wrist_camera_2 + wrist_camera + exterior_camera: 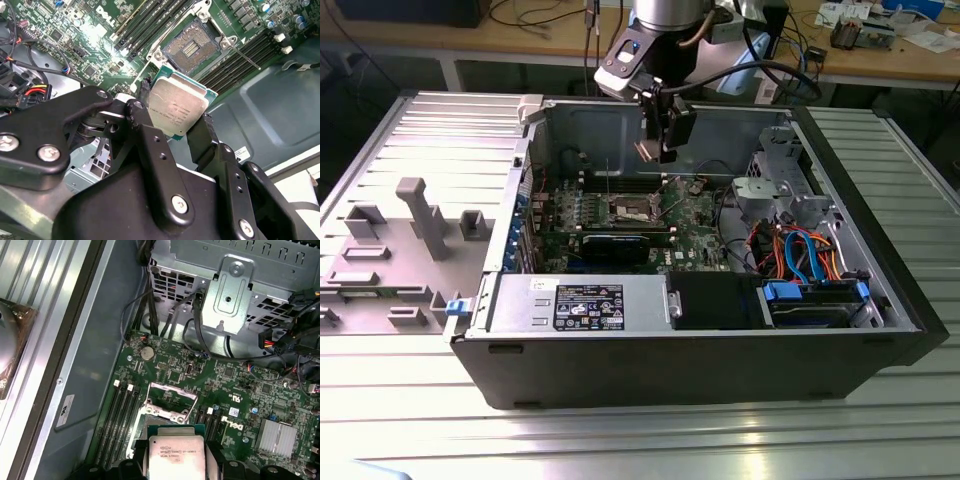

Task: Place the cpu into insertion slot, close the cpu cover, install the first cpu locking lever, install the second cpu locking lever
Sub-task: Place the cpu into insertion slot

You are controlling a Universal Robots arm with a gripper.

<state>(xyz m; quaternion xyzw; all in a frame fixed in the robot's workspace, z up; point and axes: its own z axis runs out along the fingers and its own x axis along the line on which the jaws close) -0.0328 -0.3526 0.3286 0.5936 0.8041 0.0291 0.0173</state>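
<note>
End effector: its two black fingers are closed on the cpu [180,102], gripping it by opposite edges; seen in the second wrist view [171,117] and, in the exterior view, hanging inside the open computer case [880,300].
Cpu: held in the air above the motherboard [235,390], clear of it, with the silver-grey top facing both wrist cameras.
Insertion slot: bare, its dark pin field exposed [190,47]; it lies near the cpu but apart from it, just beyond the chip's far edge in the first wrist view.
Cpu cover: a silvery frame [172,390] raised off the slot, standing at the slot's far side.
Locking lever: a thin metal rod [247,56] angles away from a corner of the slot, across the memory slots [150,22].
Case: lies on its side on the ribbed metal counter [620,440], with the power supply [580,300] along its near wall.
Beside the case: a grey moulded fixture [400,250] at the exterior view's left.
</note>
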